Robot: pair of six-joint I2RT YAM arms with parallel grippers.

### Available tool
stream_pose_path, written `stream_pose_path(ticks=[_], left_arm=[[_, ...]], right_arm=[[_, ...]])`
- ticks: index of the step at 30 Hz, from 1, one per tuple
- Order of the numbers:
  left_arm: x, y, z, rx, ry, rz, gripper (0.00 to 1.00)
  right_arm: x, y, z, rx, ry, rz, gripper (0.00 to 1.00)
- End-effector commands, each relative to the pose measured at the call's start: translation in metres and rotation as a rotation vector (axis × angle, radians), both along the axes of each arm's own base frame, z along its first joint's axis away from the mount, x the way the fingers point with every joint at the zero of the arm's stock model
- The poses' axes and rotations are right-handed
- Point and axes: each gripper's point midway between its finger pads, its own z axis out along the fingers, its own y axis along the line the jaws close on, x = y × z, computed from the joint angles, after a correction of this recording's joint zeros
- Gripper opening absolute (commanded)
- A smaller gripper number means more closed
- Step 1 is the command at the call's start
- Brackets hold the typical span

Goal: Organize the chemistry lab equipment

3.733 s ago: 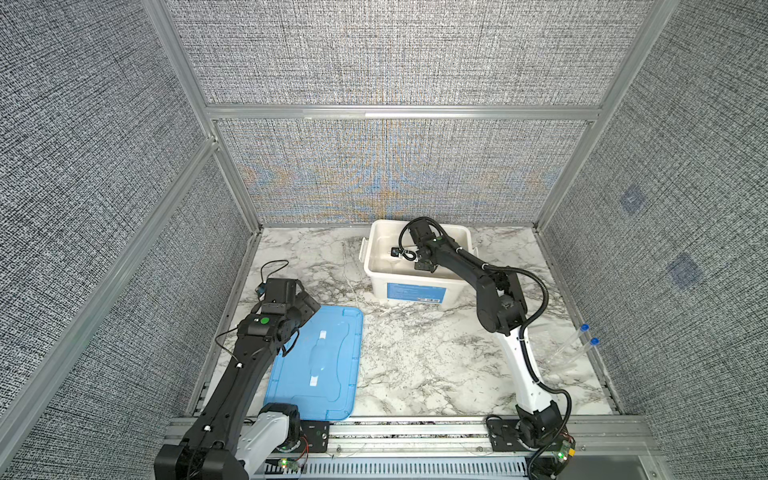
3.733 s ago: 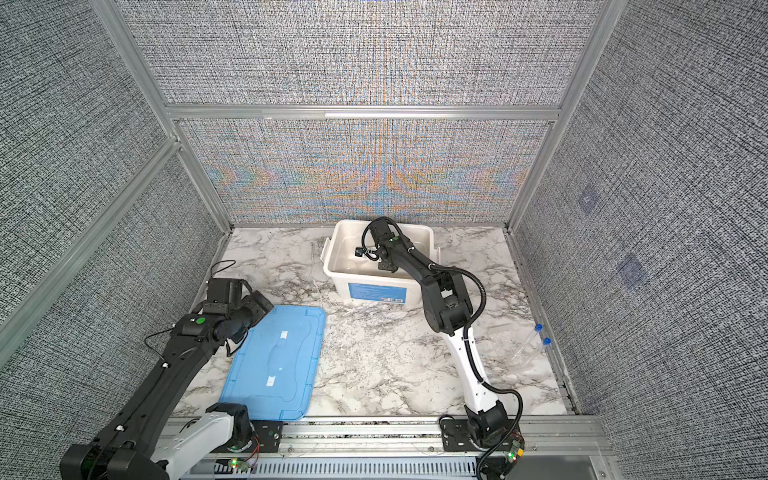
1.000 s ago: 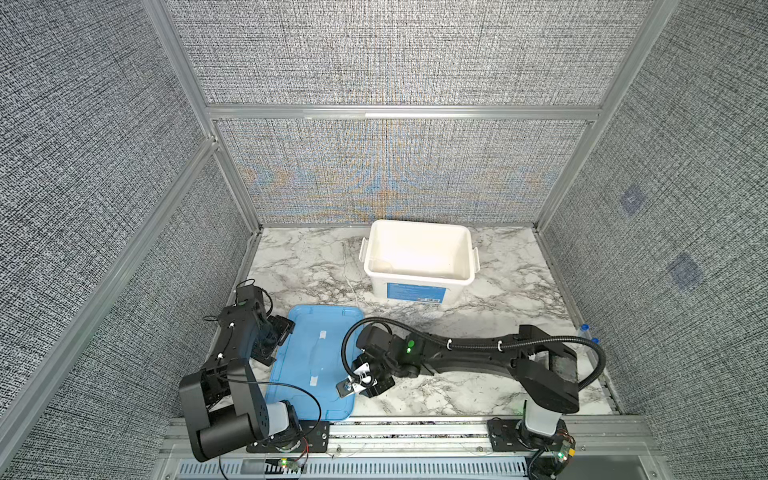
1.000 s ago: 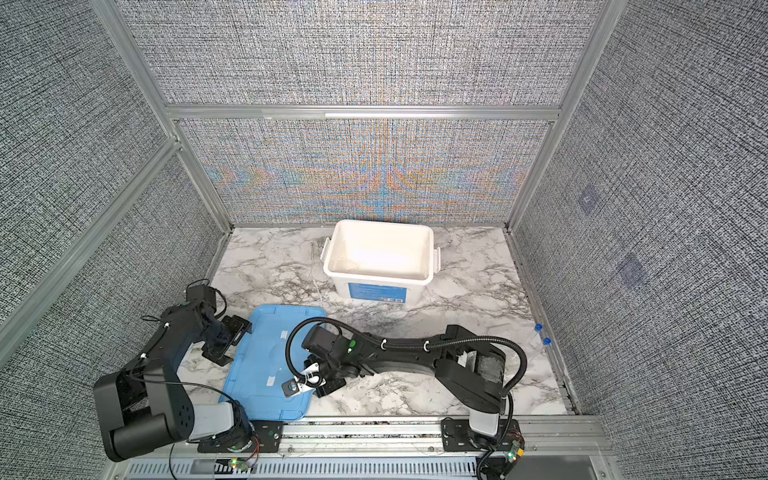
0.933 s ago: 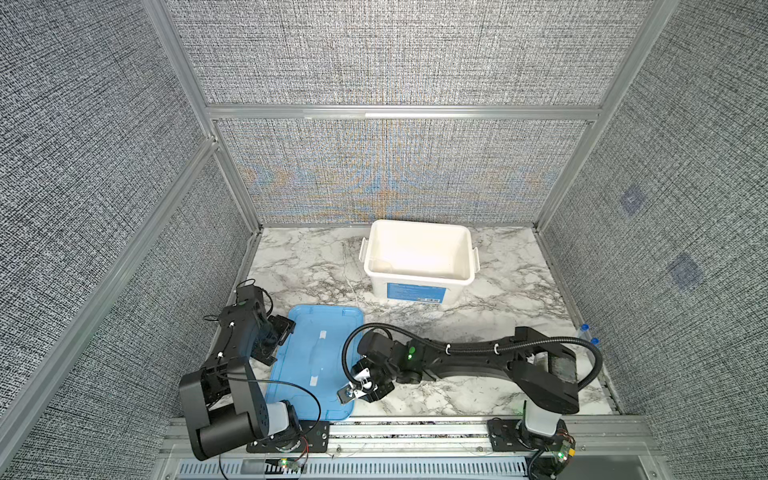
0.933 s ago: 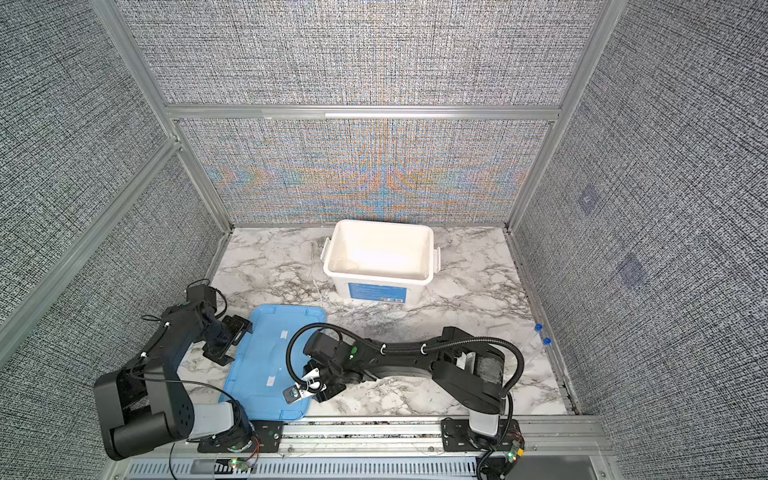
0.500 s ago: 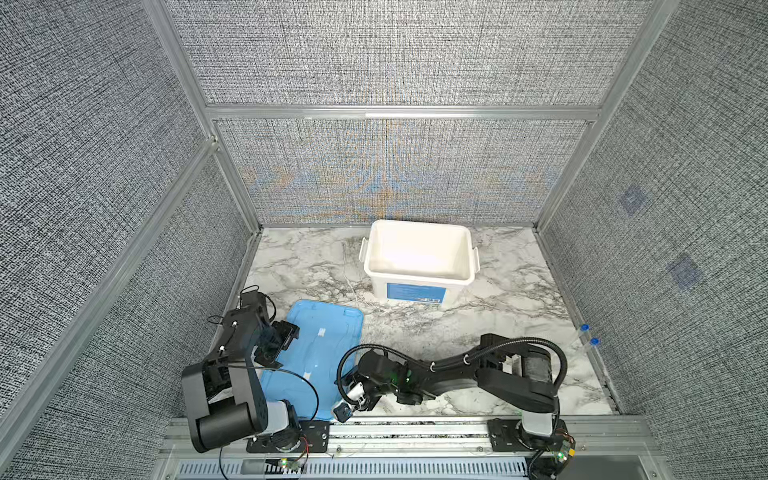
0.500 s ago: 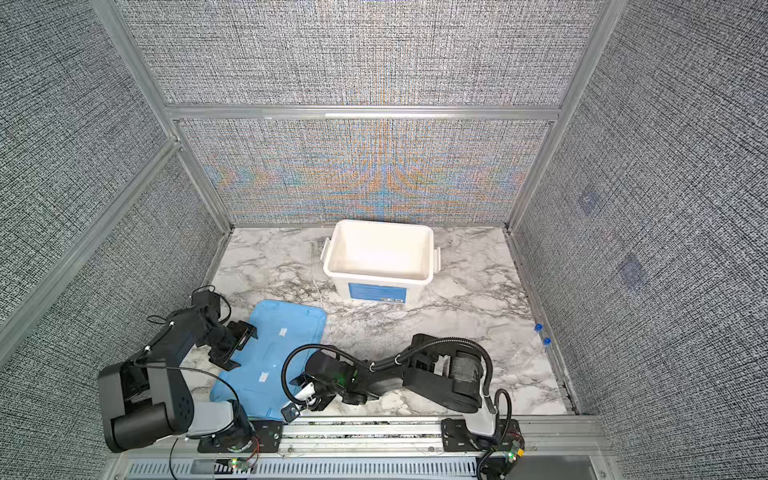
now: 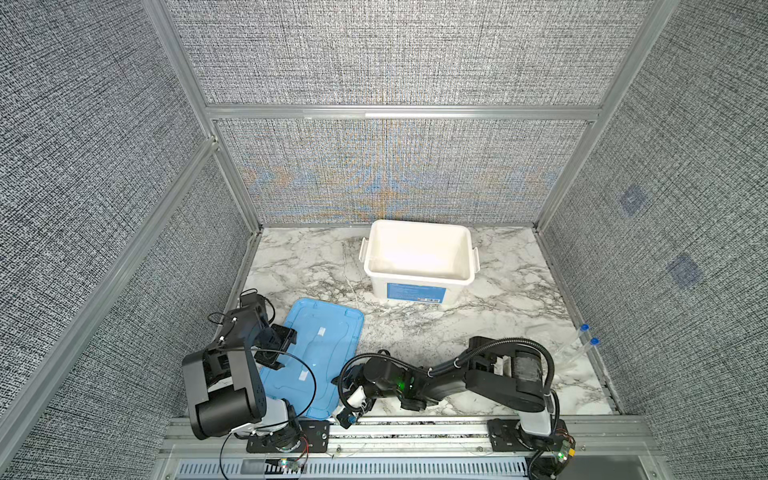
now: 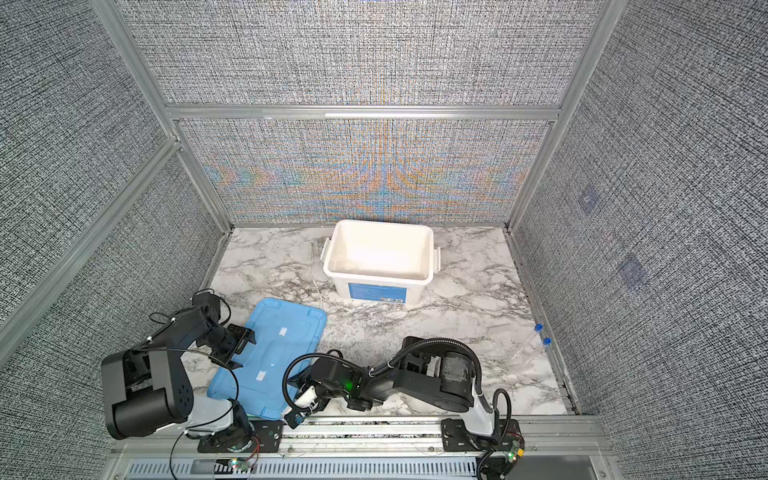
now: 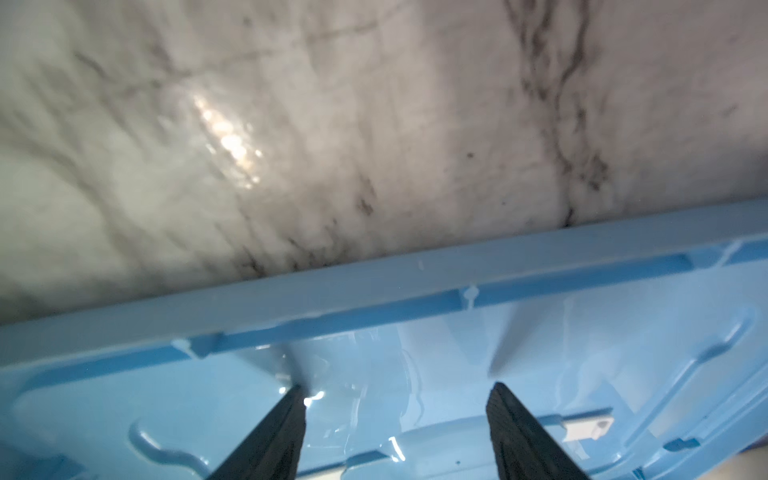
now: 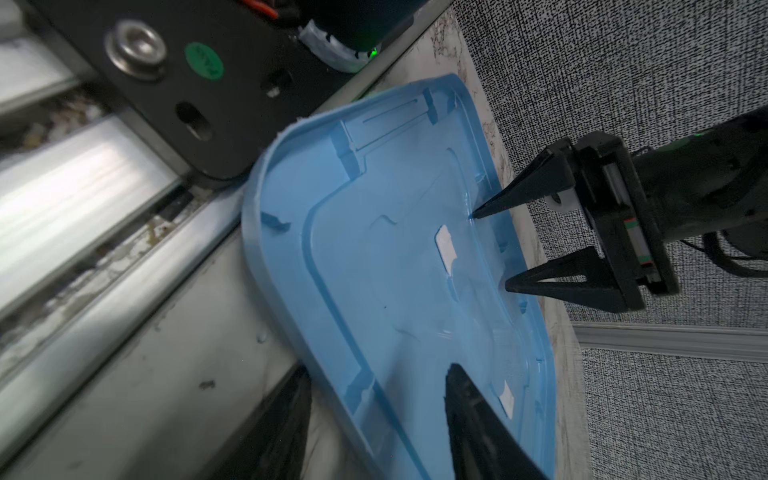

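Note:
Two long clear tubes with blue caps (image 9: 582, 345) (image 10: 530, 347) lie on the marble by the right wall, far from both grippers. A thin clear rod (image 9: 351, 274) seems to lie left of the white tub (image 9: 378, 289) (image 10: 340, 286). My left gripper (image 9: 286, 349) (image 10: 243, 349) (image 11: 397, 388) (image 12: 490, 251) is open, its fingers over the left rim of the upturned blue lid (image 9: 320, 345) (image 10: 278, 353) (image 11: 540, 353) (image 12: 374, 249). My right gripper (image 9: 347, 411) (image 10: 297, 411) (image 12: 378, 370) is open, with one finger on each side of the lid's front right corner.
The aluminium front rail (image 9: 415, 428) and the left arm's black base plate (image 12: 199, 83) lie right beside the right gripper. Grey fabric walls (image 9: 124, 291) close in the table on three sides. The right arm is folded low along the front edge.
The right arm folded back and its gripper slid to the lid's front right corner by the rail. The left gripper moved in over the lid's left rim and its jaws narrowed a little.

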Motion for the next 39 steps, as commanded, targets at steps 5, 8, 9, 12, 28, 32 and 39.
stream_pose_path(ticks=[5,8,9,12,28,32,39], left_arm=[[-0.001,-0.004,-0.015,-0.051,0.005,0.032,0.71],[-0.001,-0.004,-0.018,-0.057,0.007,0.039,0.71],[-0.002,-0.005,-0.018,-0.065,0.011,0.041,0.71],[-0.003,-0.008,-0.021,-0.084,0.011,0.046,0.71],[0.016,-0.013,0.038,-0.105,-0.138,0.016,0.9],[0.022,-0.009,0.069,-0.073,-0.205,0.005,0.92],[0.039,0.006,0.138,0.036,-0.339,-0.052,0.96]], right_arm=[[0.015,-0.006,-0.019,-0.04,-0.146,-0.025,0.53],[0.019,0.002,-0.021,-0.033,-0.195,-0.009,0.53],[0.021,0.004,-0.023,-0.04,-0.203,-0.006,0.53],[0.025,0.011,-0.019,-0.017,-0.237,-0.008,0.53],[0.034,0.027,0.021,0.176,-0.45,-0.009,0.32],[0.035,0.031,0.037,0.215,-0.466,-0.019,0.31],[0.04,0.04,0.075,0.309,-0.454,-0.057,0.26]])
